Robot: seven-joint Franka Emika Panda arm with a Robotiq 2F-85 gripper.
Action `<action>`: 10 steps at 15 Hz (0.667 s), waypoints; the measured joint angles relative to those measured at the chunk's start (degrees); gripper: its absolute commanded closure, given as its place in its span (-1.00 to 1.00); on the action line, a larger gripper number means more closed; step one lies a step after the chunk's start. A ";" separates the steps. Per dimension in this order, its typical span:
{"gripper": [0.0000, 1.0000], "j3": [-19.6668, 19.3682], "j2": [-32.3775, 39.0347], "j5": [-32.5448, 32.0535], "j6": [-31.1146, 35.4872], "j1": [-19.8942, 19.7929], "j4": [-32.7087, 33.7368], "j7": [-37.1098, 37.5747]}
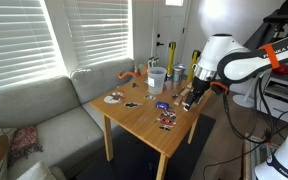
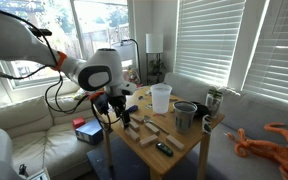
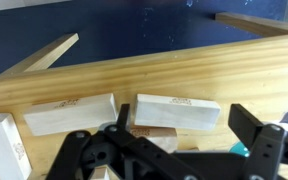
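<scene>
Hovering over pale wooden blocks (image 3: 176, 110) on the table (image 3: 194, 70), pincer (image 3: 179, 140) spread wide, holding nothing.

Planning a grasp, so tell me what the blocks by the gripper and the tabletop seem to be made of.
Blocks: apparently bare pale wood, with a matte look, faint grain and crisp sawn edges in the wrist view. Tabletop: likely light wood, pine-like, yellowish with long grain lines; whether it is sealed or raw cannot be told.

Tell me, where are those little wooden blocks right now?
In the wrist view the wooden blocks lie side by side on the table, near its edge, close under the open end effector.
</scene>
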 measured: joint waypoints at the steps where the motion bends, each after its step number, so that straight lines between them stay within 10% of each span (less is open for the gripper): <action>1: -1.00 0.00 0.24 0.32 0.39 0.14 -0.13 -0.19; 10: -0.99 -0.10 1.90 0.38 1.22 0.20 -0.12 -0.26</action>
